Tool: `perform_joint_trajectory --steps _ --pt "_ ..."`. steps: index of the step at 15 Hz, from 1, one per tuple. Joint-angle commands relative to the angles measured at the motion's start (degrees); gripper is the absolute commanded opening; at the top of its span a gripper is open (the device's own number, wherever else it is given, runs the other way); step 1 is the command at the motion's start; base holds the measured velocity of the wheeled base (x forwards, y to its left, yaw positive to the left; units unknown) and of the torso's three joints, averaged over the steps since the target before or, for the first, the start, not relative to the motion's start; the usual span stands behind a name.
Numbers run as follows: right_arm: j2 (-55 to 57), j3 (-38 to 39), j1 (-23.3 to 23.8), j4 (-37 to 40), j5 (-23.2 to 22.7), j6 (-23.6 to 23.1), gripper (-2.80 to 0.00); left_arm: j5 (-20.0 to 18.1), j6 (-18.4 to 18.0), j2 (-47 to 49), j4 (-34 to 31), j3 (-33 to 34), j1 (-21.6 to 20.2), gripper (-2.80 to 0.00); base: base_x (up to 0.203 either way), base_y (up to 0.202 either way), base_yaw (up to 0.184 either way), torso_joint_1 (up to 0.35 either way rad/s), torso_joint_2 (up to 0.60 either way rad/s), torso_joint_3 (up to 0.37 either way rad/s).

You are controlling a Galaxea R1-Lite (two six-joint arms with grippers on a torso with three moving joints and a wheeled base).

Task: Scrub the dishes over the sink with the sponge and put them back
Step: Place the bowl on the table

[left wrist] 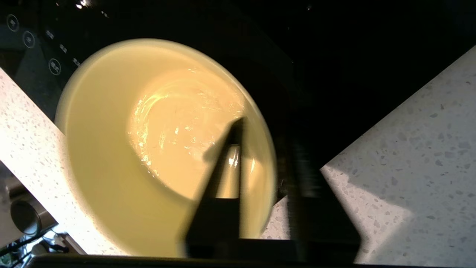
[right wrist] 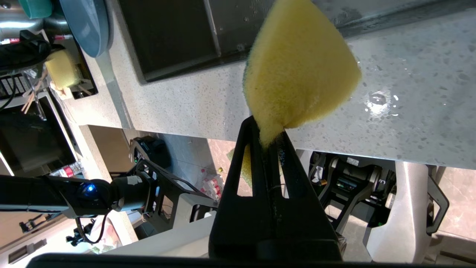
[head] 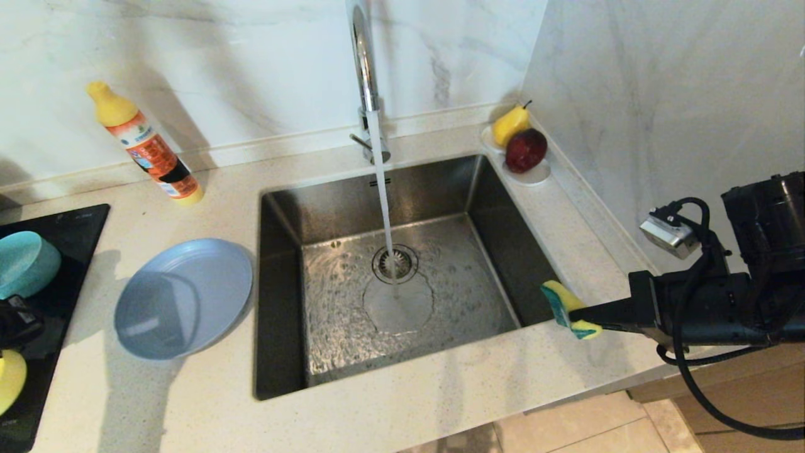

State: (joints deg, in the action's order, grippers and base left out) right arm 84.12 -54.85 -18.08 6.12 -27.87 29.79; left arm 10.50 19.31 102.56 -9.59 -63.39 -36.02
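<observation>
Water runs from the tap [head: 365, 69] into the steel sink [head: 440, 189]. The grey-blue plate [head: 182, 296] lies on the counter left of the sink. Further left, the teal bowl [head: 25, 261] sits on the black cooktop. The yellow-green bowl [left wrist: 148, 149] also rests there, half out of the head view. My left gripper [left wrist: 271, 137] straddles its wall, one finger inside, one outside; the jaws stand apart, with a gap at the outer finger. My right gripper [head: 575, 313] hovers over the sink's right rim, shut on the yellow-and-green sponge [right wrist: 297, 67].
An orange detergent bottle [head: 148, 148] leans at the back left. A small white dish with a pear and a red fruit [head: 522, 148] sits in the back right corner. The marble wall rises close on the right. The cooktop [head: 69, 233] fills the far left.
</observation>
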Motion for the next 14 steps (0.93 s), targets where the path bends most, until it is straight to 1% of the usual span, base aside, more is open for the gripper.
perform_joint_trajectory --steps 1,3,4,7,10,11,12,13,14 --pt "-0.4 0.3 0.0 0.0 -0.2 0.2 -2.80 -0.2 0.4 0.2 -0.1 -0.1 0.0 0.00 0.000 0.000 0.000 0.000 0.00 0.000" --pt "-0.6 0.6 0.0 0.1 -0.2 0.2 -2.80 -0.4 0.7 -0.7 0.0 -0.5 0.0 0.00 0.000 0.000 0.000 0.000 0.00 0.000" --pt "-0.7 0.7 0.0 0.1 -0.2 0.1 -2.80 -0.7 1.1 -1.9 -0.1 -1.6 0.0 0.00 0.000 0.000 0.000 0.000 0.00 0.000" --pt "-0.6 1.1 0.0 0.0 -0.2 0.1 -2.80 -1.3 3.7 -4.9 -1.9 -7.0 0.0 0.00 0.000 0.000 0.000 0.000 0.00 0.000" --pt "-0.5 1.0 -0.1 -0.1 -0.2 0.1 -2.80 -1.4 6.5 -7.0 -9.1 -13.4 -0.6 0.00 0.000 0.000 0.000 0.000 0.00 0.000" --pt "-0.4 0.9 -0.1 -0.1 -0.2 0.1 -2.80 -1.4 7.2 -6.9 -11.6 -15.5 -1.4 0.00 0.000 0.000 0.000 0.000 0.00 0.000" --pt "-0.5 0.9 -0.1 -0.1 -0.2 0.1 -2.80 -1.8 7.9 -6.1 -14.5 -17.8 -3.4 0.00 0.000 0.000 0.000 0.000 0.00 0.000" --pt "-0.4 0.9 -0.1 -0.1 -0.2 0.1 -2.80 -3.1 8.2 -4.1 -16.5 -19.2 -5.3 0.00 0.000 0.000 0.000 0.000 0.00 0.000" --pt "-0.2 0.9 -0.1 -0.1 -0.3 0.1 -2.80 -5.3 8.4 -2.2 -17.8 -19.9 -7.5 0.00 0.000 0.000 0.000 0.000 0.00 0.000"
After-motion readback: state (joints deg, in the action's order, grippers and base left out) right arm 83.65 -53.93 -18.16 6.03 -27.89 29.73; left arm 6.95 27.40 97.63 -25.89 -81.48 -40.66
